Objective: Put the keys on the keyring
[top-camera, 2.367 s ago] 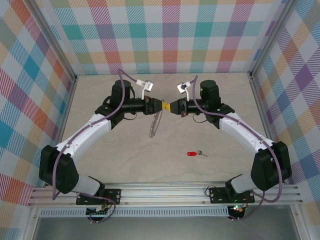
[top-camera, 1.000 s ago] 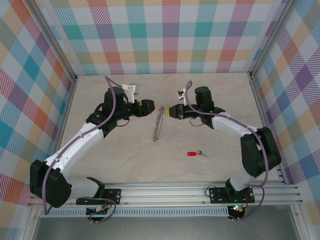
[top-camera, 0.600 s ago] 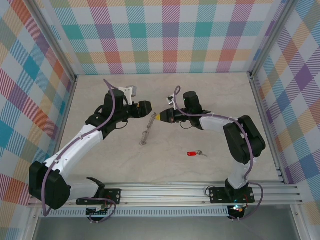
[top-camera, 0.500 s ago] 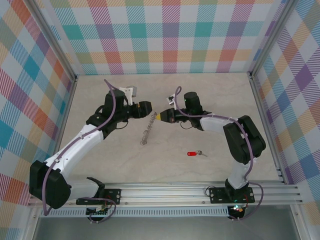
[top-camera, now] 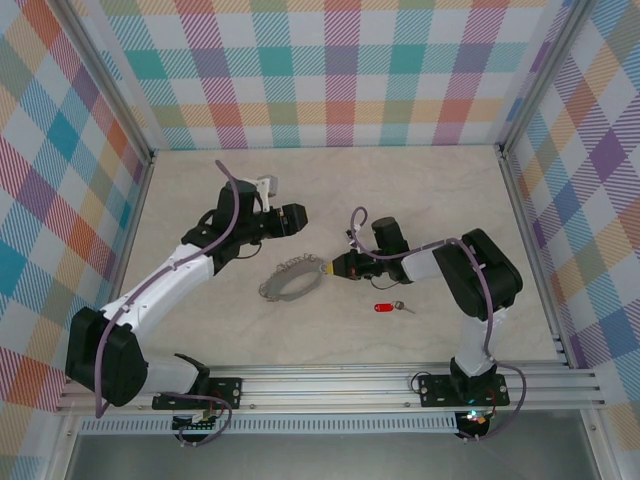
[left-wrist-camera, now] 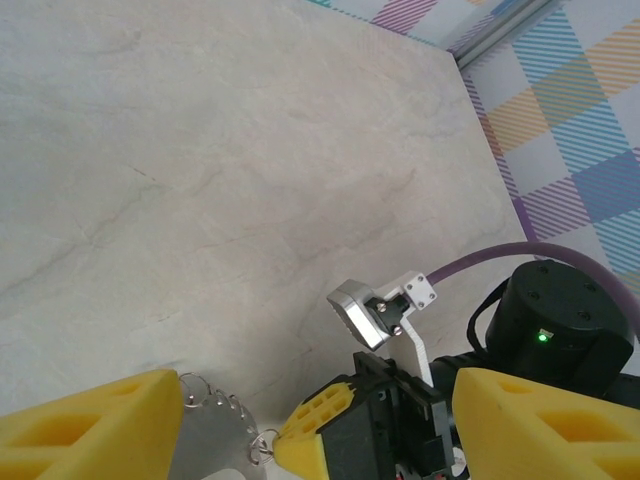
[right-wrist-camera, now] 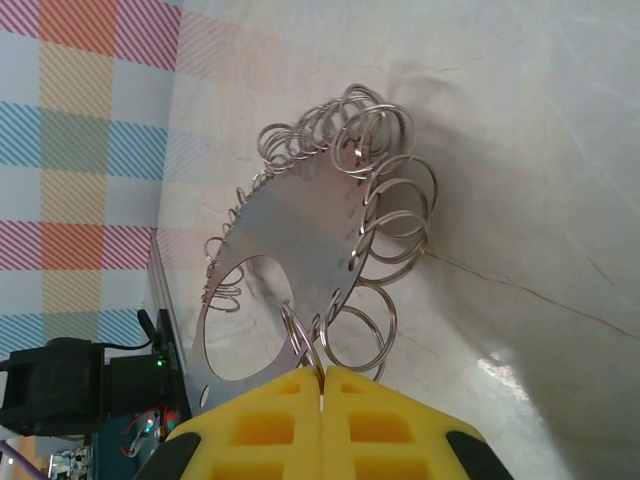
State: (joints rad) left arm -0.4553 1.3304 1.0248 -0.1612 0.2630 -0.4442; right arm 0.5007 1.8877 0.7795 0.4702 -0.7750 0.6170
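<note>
- Two changes in the last couple of seconds: the left gripper (top-camera: pixel 297 220) has let go of the keyring (right-wrist-camera: pixel 295 220), and the ring has come down from hanging edge-on in the air to lying nearly flat on the tabletop (top-camera: pixel 430 200).
- Left gripper: jaws spread wide and holding nothing. It has backed off toward the far-left part of the tabletop. Its wrist view looks down past its fingers at the ring's edge, and it looks clear of the ring.
- Keyring: now near the middle of the tabletop, a little left of centre. Its plate faces up and its small loops are fanned around the rim.
- Right gripper (top-camera: pixel 328 268): jaws pressed together, pinching one small loop at the ring's right side. It has swung inward and dropped low, and it alone now carries the ring.
- Keys (top-camera: pixel 385 308): the red tag and small key have not moved. They lie right of centre toward the near edge, near the right gripper but apart from it and from the ring.
- Reading: the two-arm hold has ended and nothing is threaded yet. My guess is that the free left gripper is the one to fetch the keys, though they lie on the far side of the ring from it.
</note>
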